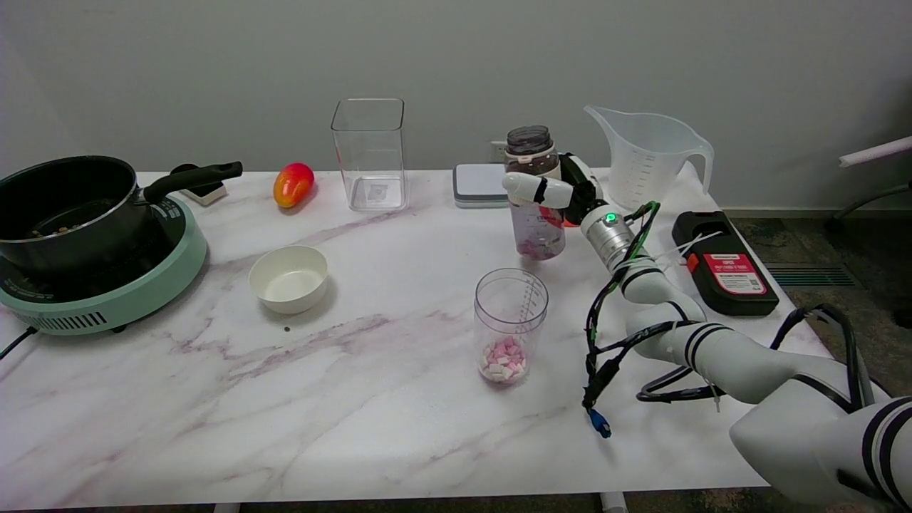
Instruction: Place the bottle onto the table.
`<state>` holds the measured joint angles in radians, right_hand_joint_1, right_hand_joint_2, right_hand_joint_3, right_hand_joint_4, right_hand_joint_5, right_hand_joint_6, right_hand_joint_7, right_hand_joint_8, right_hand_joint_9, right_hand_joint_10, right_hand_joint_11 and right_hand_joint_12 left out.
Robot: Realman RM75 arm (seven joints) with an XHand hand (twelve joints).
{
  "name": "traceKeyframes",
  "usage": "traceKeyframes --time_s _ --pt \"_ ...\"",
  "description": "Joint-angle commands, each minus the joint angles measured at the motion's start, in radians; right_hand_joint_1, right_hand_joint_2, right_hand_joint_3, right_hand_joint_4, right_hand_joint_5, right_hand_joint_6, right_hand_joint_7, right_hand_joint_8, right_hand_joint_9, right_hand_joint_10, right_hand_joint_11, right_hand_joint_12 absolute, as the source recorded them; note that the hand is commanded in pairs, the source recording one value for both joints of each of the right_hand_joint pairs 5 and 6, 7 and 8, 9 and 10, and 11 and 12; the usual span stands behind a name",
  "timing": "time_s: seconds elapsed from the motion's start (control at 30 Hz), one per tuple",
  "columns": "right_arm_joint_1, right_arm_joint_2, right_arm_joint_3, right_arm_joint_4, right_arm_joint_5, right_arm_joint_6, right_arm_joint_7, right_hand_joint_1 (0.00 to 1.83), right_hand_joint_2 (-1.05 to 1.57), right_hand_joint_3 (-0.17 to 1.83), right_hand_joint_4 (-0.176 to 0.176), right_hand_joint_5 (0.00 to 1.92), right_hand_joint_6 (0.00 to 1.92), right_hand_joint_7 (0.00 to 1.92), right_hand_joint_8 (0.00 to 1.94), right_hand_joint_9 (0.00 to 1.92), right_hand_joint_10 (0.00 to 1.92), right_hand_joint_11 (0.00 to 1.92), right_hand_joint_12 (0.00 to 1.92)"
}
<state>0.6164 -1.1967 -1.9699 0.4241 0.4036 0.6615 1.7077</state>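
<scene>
Bottle (536,206) upright in right hand (563,189)

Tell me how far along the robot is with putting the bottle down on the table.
Nearly done, it seems: the bottle stands upright with its base at the table, though contact isn't certain. The right hand grips it around the upper body. What's left: open the fingers and withdraw.

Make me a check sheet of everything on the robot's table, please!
Surface: white marble-look table, looks dry.
Job's things: bottle upright, pink bits at its bottom; can't tell if it touches the table.
Clutter: pot on green cooker, bowl, mango, clear box, cup with pink candies, jug, black device.
Hands: right hand grips the bottle.
Cables: black wires dangling from arm.
Surroundings: plain grey wall.
</scene>
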Motion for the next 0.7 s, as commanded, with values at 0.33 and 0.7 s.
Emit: traceKeyframes --time_s 0.33,0.7 --pt "-0.042 -0.013 -0.015 -0.029 0.242 0.310 -0.287 1.18 1.44 0.34 0.000 1.87 1.87 1.76 1.76 1.49 1.49 1.34 1.34" --pt "-0.074 -0.012 -0.027 -0.031 0.278 0.305 -0.165 1.18 1.46 0.29 0.000 1.86 1.86 1.76 1.76 1.50 1.50 1.34 1.34"
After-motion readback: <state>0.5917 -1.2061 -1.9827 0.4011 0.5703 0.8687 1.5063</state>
